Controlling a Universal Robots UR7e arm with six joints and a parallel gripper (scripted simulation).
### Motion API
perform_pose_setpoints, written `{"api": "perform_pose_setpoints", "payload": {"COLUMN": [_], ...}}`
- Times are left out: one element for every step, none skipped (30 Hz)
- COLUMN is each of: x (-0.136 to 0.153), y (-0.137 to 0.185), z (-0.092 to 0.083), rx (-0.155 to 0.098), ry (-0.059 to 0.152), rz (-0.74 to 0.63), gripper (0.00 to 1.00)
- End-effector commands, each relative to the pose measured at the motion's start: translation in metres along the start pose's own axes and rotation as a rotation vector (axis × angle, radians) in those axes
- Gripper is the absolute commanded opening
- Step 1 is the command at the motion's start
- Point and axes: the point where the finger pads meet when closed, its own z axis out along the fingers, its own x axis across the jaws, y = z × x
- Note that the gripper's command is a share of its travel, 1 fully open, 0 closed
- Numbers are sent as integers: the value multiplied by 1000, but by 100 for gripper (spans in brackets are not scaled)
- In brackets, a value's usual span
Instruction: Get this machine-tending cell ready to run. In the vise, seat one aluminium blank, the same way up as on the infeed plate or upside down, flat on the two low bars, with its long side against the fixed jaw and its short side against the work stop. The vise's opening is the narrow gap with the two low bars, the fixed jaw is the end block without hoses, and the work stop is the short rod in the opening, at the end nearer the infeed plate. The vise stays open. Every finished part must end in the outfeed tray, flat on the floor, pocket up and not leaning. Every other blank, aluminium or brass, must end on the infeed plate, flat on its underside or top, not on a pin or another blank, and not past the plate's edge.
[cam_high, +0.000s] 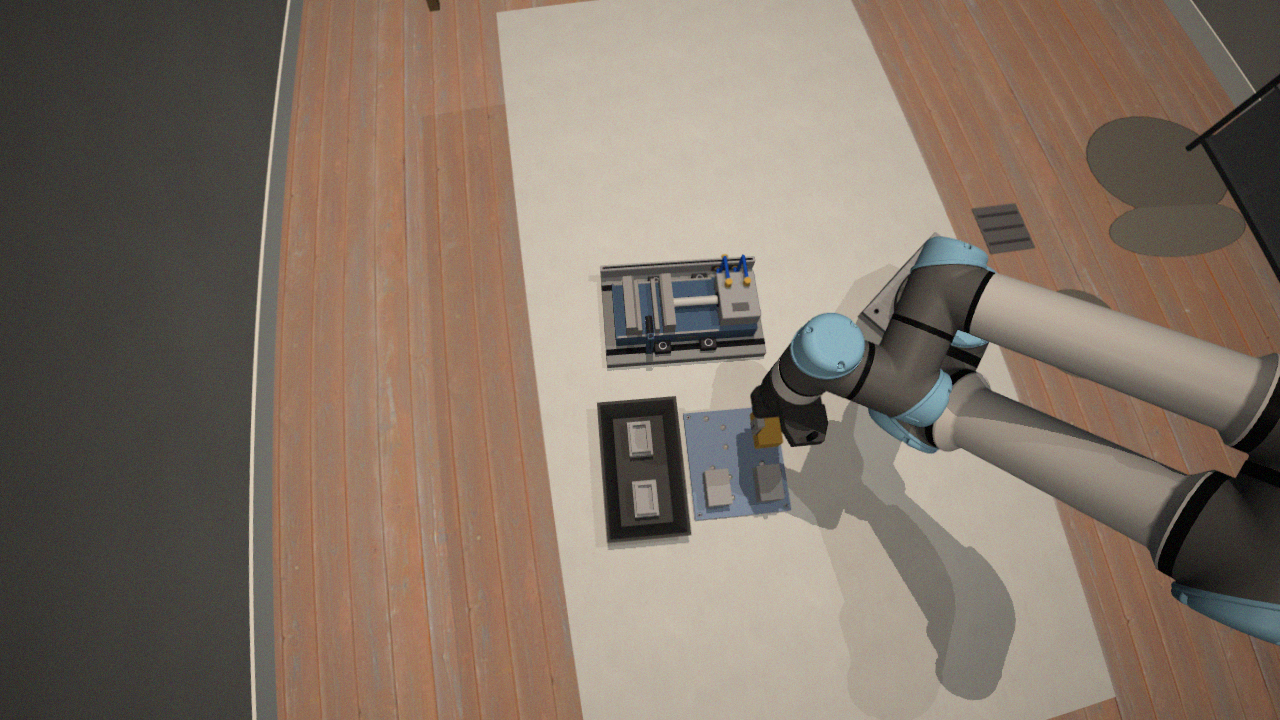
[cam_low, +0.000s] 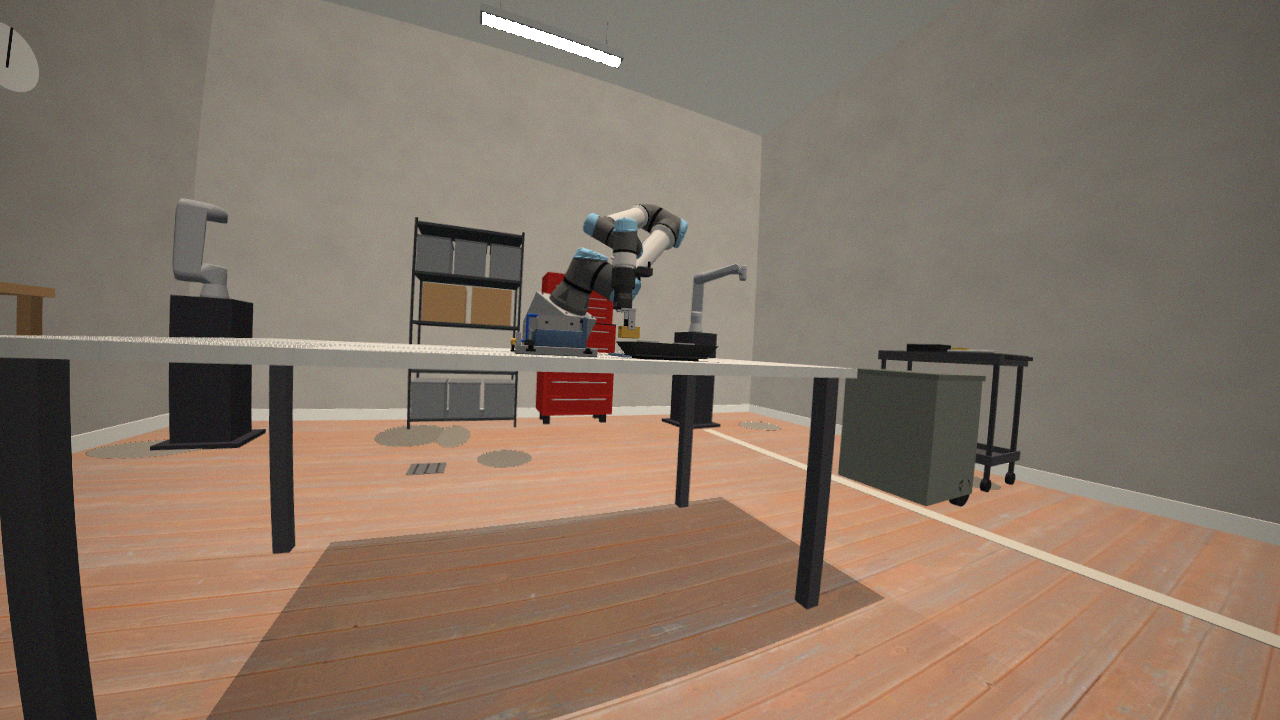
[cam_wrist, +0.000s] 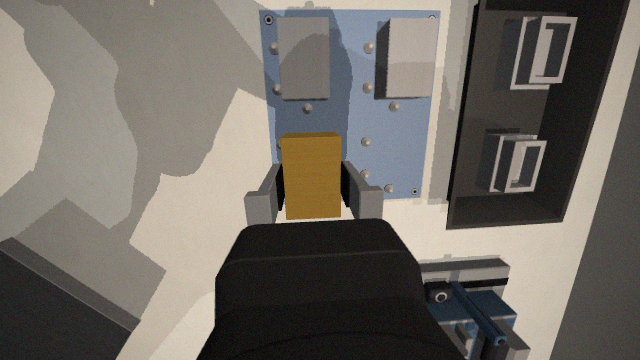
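My gripper (cam_wrist: 312, 176) is shut on a brass blank (cam_wrist: 311, 175) and holds it above the near end of the blue infeed plate (cam_wrist: 350, 100). The brass blank also shows in the overhead view (cam_high: 767, 435) and in the side view (cam_low: 629, 331). Two aluminium blanks (cam_wrist: 303, 57) (cam_wrist: 407, 57) lie flat on the plate's far end. Two finished parts (cam_high: 638, 439) (cam_high: 645, 498) lie pocket up in the black outfeed tray (cam_high: 643, 470). The vise (cam_high: 682, 310) stands open, and its gap with the two low bars (cam_high: 646, 304) holds nothing that I can see.
Small pins (cam_wrist: 366, 141) stick up from the infeed plate around the blank seats. The vise's hosed end block (cam_high: 739, 295) faces my arm's base. The tray sits right beside the plate.
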Motion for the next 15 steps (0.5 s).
{"api": "perform_pose_setpoints", "payload": {"x": [2,2,2,2,2,2,2,2,2,2,2,2,2,2,2], "y": [0,0,0,0,0,0,0,0,0,0,0,0,0,0,0], "z": [12,13,15,17,18,18,18,20,21,22,24,25,26,27,28], "rx": [-8,-8,-8,-8,-8,-8,-8,-8,-8,-8,-8,-8,-8,-8,-8], "ry": [-4,-4,-4,-4,-4,-4,-4,-4,-4,-4,-4,-4,-4,-4,-4], "rz": [0,0,0,0,0,0,0,0,0,0,0,0,0,0,0], "gripper": [0,0,0,0,0,0,0,0,0,0,0,0,0,0,0]}}
